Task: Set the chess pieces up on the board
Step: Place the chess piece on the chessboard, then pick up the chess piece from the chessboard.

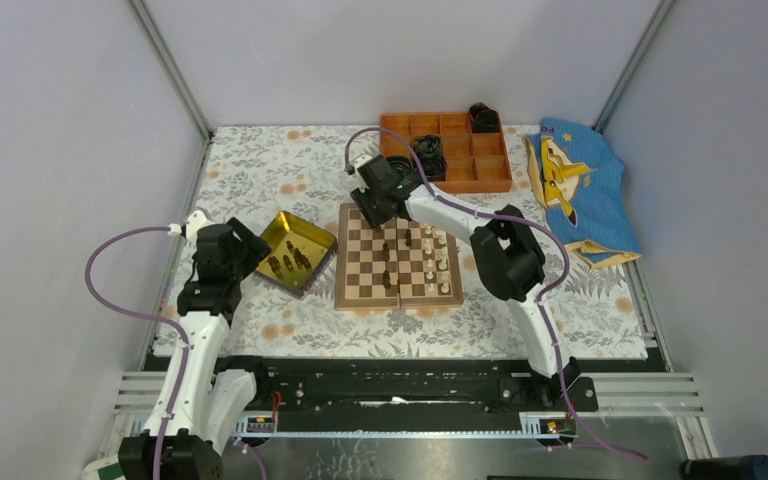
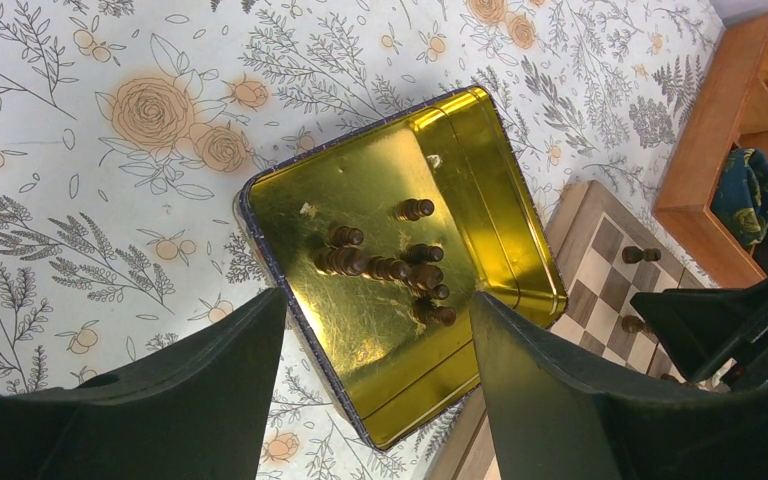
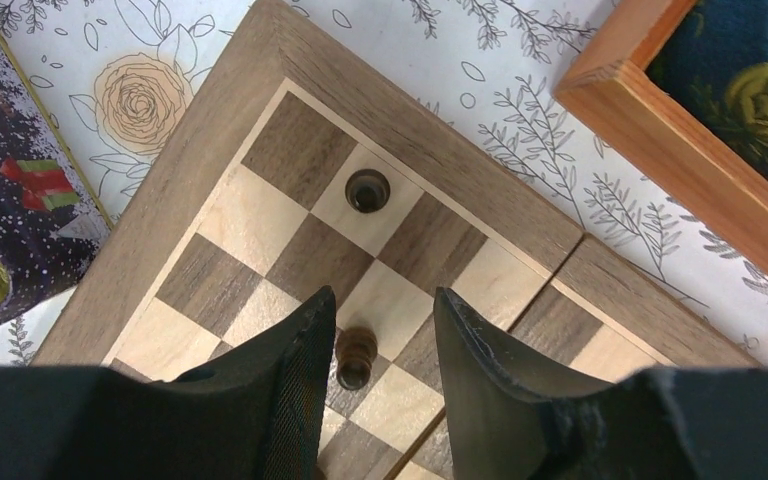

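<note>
The board lies mid-table with several cream chess pieces on its right half and a few dark ones near the centre. My right gripper is open over the board's far left corner. A dark piece stands on the board between its fingers, close to the left one. Another dark piece stands on a back-row square. My left gripper hangs open and empty over the gold tray, where several dark pieces lie.
An orange compartmented box with black rolls stands behind the board. A blue printed cloth lies at the back right. The gold tray lies just left of the board on the floral cloth.
</note>
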Tool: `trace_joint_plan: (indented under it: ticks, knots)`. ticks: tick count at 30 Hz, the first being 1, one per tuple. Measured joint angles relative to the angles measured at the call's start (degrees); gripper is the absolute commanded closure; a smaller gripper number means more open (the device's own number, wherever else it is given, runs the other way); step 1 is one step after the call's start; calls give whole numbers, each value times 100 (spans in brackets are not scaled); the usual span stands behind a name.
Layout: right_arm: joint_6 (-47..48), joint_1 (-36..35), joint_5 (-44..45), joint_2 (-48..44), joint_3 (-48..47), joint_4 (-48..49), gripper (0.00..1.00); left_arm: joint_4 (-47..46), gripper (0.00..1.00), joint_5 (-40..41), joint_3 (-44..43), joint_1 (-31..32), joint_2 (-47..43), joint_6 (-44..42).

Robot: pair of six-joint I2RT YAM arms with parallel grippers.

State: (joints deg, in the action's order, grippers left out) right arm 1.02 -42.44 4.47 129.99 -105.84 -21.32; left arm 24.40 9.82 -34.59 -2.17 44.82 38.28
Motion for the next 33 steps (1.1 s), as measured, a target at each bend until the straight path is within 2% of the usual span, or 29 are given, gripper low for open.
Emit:
trace_joint_plan:
  ticks: [13,17,23,27,33]
  knots:
    - [-26,0,55,-409,754,291,58,0,25,0,2,0,-44,0]
    - [-42,0,48,-431,839,343,64,0,25,-2,7,0,-44,2]
    - [-50,0,42,-470,918,407,79,-2,25,-2,35,0,-46,4]
    - [-63,0,42,-525,960,417,86,-2,25,0,35,9,-48,17]
    - [-66,-7,37,-560,968,404,90,-2,25,0,35,26,-48,57]
